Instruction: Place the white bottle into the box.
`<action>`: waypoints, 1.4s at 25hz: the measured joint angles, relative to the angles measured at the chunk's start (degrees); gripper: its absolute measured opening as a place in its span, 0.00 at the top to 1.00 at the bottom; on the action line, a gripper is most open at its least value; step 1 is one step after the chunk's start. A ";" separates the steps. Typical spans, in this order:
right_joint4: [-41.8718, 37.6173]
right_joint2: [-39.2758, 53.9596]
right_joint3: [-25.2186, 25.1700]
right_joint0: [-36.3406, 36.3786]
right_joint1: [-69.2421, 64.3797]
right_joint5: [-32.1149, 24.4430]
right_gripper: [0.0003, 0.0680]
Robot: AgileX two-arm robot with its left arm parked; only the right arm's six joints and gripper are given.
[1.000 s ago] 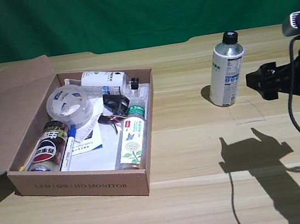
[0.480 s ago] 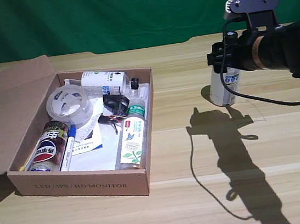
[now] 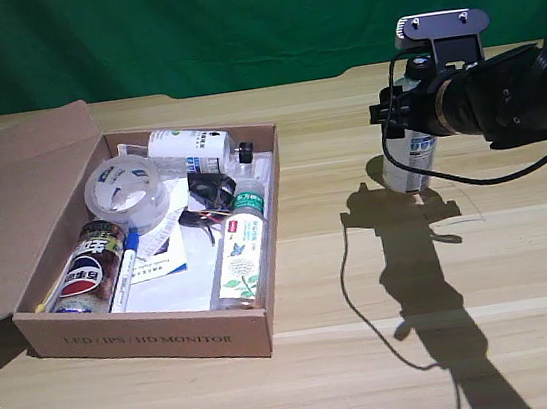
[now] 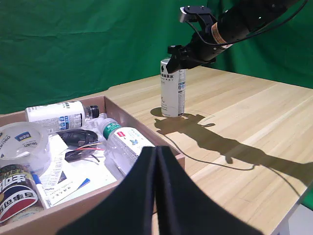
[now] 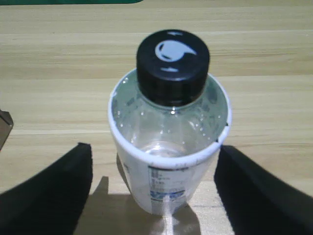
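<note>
My wrist view looks down on the bottle (image 5: 169, 147): black cap, clear shoulders, white label, standing upright on the counter (image 5: 58, 73). My claw (image 5: 152, 188) is spread wide, one dark finger (image 5: 54, 188) on each side of the bottle with a gap of counter showing on both sides, so nothing is gripped.

The exterior view shows what my wrist view cannot: my arm reaching in from that view's right, my claw (image 3: 396, 120) level with the upper part of the bottle (image 3: 411, 158), which it partly hides. The box (image 3: 149, 332) sits well apart, toward that view's left, its flap folded outward. It already holds a smaller white-labelled bottle (image 3: 191, 151) lying at the back, a roll of clear tape (image 3: 128, 194), a can (image 3: 90, 269), a blue pen (image 3: 126, 269), papers and a green-capped bottle (image 3: 241, 249) lying along the wall nearest the white bottle.

The left wrist view adds the side angle: the bottle (image 4: 173, 95) stands beyond the box (image 4: 146, 134), bare counter between them, and the arm's shadow falls across the wood.
</note>
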 joint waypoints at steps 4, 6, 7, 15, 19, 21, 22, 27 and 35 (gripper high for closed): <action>1.07 -0.42 -0.55 0.00 2.61 1.49 0.12; 1.17 -0.98 -1.23 0.00 3.86 1.87 0.12; 1.43 -1.60 -1.69 0.00 4.82 2.48 0.12; 4.34 -6.21 -3.18 0.00 11.32 8.51 0.12; 5.66 -8.80 -3.66 0.00 14.26 8.98 0.12; 6.54 -9.22 -3.77 0.00 14.74 8.99 0.13; 6.73 -9.22 -3.77 0.00 14.79 9.12 0.15; 8.19 -9.22 -3.60 0.00 14.85 9.17 0.26; 8.84 -9.07 -2.79 3.56 13.97 5.21 0.26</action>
